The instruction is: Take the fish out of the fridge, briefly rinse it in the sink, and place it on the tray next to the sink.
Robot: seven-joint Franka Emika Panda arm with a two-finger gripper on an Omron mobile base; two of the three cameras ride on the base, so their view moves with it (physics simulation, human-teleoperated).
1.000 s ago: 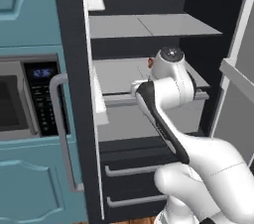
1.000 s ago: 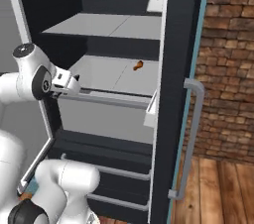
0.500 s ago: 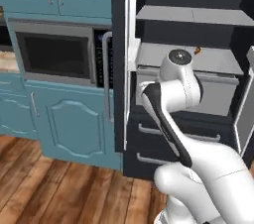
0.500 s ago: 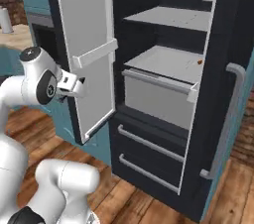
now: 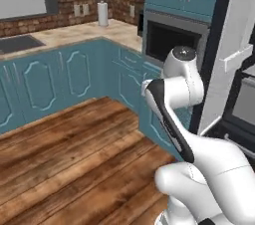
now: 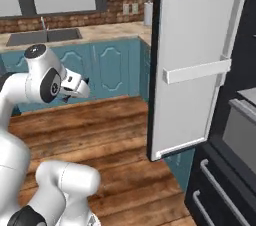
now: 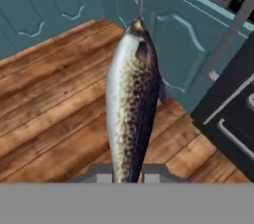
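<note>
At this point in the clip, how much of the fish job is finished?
Done: the fish is out of the fridge, whose door is open. In hand: the gripper is shut on the fish over the wood floor. Left: rinsing it in the sink, then setting it on the tray.

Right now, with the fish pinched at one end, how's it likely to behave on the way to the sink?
The fish sticks straight out from the gripper without drooping, so probably stiff. Its skin looks glossy, so perhaps slippery. Held by one narrow end only, it may pivot or slip.
</note>
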